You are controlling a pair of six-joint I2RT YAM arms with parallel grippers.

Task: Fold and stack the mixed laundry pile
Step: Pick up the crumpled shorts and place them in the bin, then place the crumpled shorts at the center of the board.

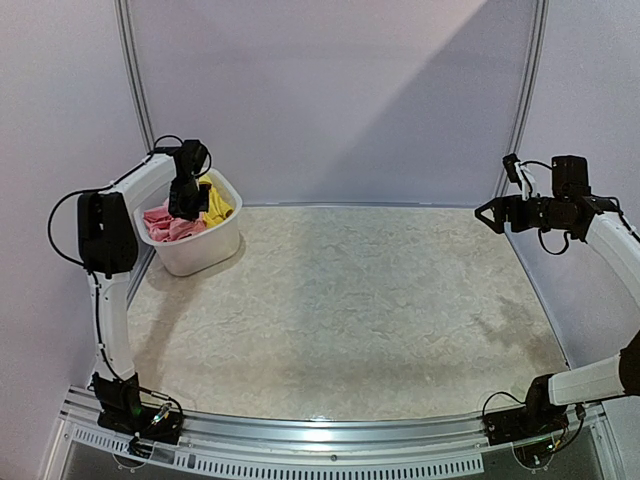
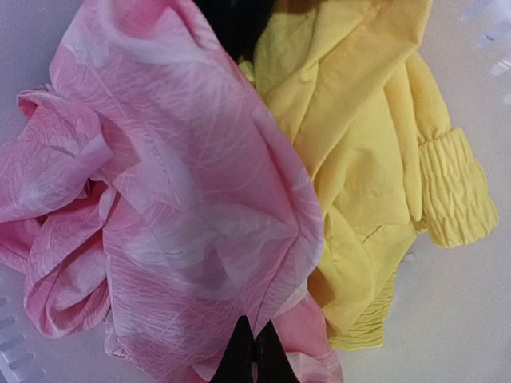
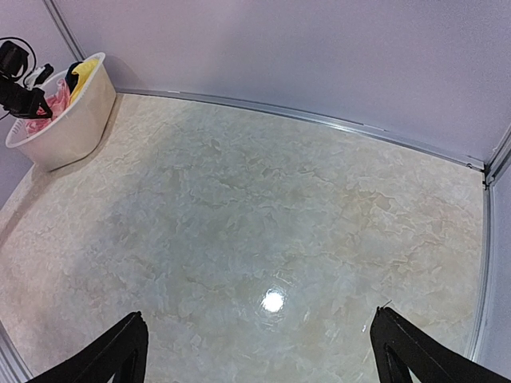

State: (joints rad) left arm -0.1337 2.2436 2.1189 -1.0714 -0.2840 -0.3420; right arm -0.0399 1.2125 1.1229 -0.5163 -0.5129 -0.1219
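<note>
L gripper [image 2: 254, 351] jaws pressed together, pinching thin pink crinkled garment [image 2: 184, 199] in white plastic tub [image 1: 200, 258] at far-left corner of worktop [image 1: 350, 300]. Yellow cuffed garment [image 2: 367, 159] is touching it. Rec: lift straight up, slow, so yellow doesn't drag out. R gripper [image 3: 257, 319] spread wide, empty, above right edge.

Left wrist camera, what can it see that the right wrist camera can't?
Only the left wrist view shows the crinkles in the pink piece, the gathered cuff of the yellow piece, a dark cloth behind them, and the tips of the left gripper shut against the pink. Only the right wrist view shows the whole table and the right gripper, open wide. Both show the pink and yellow pieces in the white tub, close up in one and far off in the other.
</note>
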